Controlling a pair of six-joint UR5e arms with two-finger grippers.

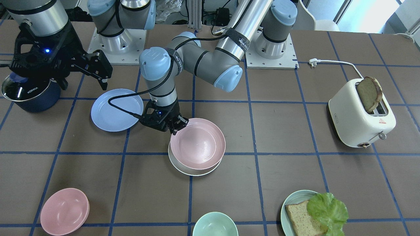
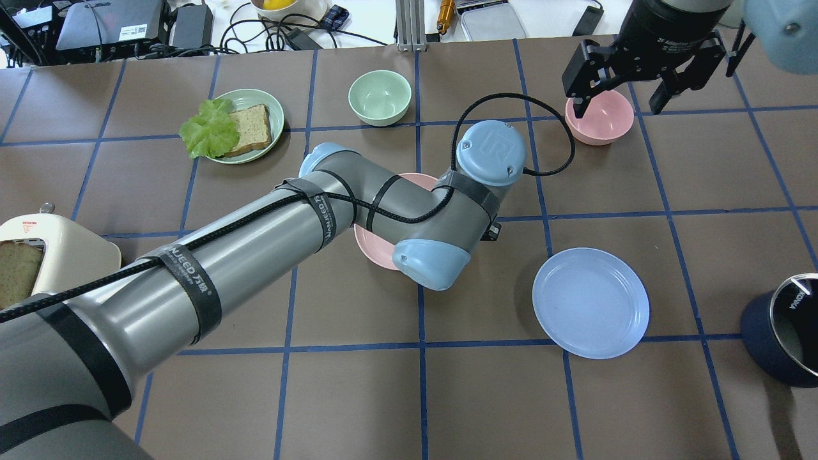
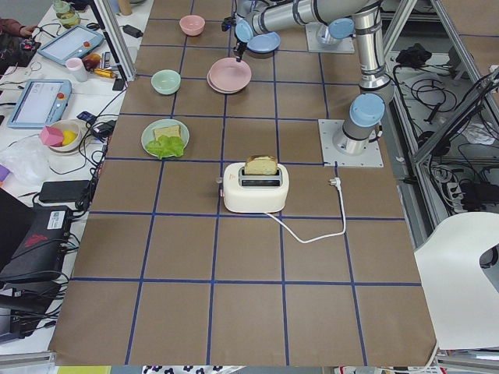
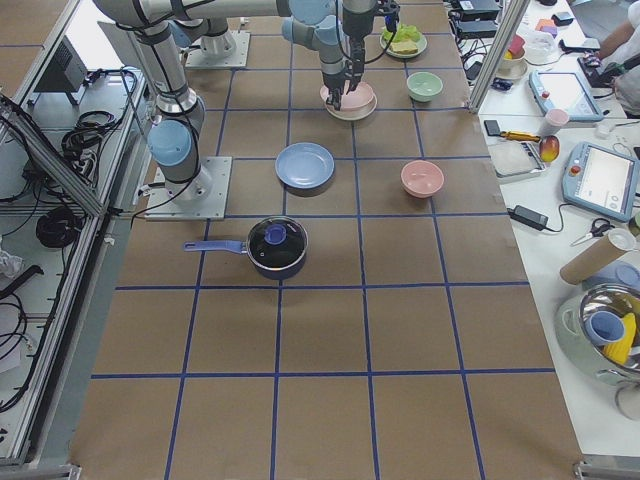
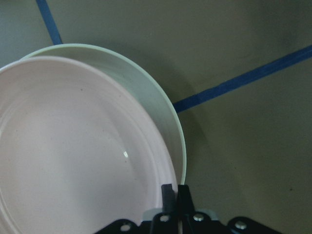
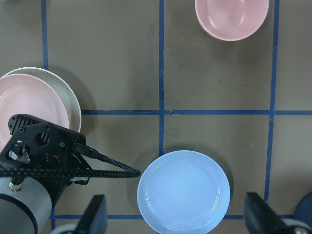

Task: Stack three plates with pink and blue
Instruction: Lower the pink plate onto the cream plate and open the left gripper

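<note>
At mid-desk, the left pincer is clenched on the rim of the pale pink plate, at the edge towards the robot's base. The left wrist view shows its fingers pressed together over that rim. The pink plate sits over the cream-white plate, off-centre, so a crescent of white rim shows on the operators' side. Whether the pink plate rests fully on the white one cannot be told.

The light blue plate lies flat and alone on the brown, blue-taped desk, near the stacked pair but apart from it. The right pincer hangs above the desk with its jaws spread wide, grasping nothing. In the right wrist view the blue plate lies below it.

Legible writing:
- The dark blue pot reads "KONKA" on its glass lid.
- The black straps on the left arm read "WANJEED", followed by characters too small to make out.
- The blue joint cap carries a raised "R" mark.
- The white toaster, holding a bread slice, has a red triangular emblem whose text is too small to read.

Also on the desk:
- a pink bowl
- a green bowl
- a green plate with bread and lettuce
</note>
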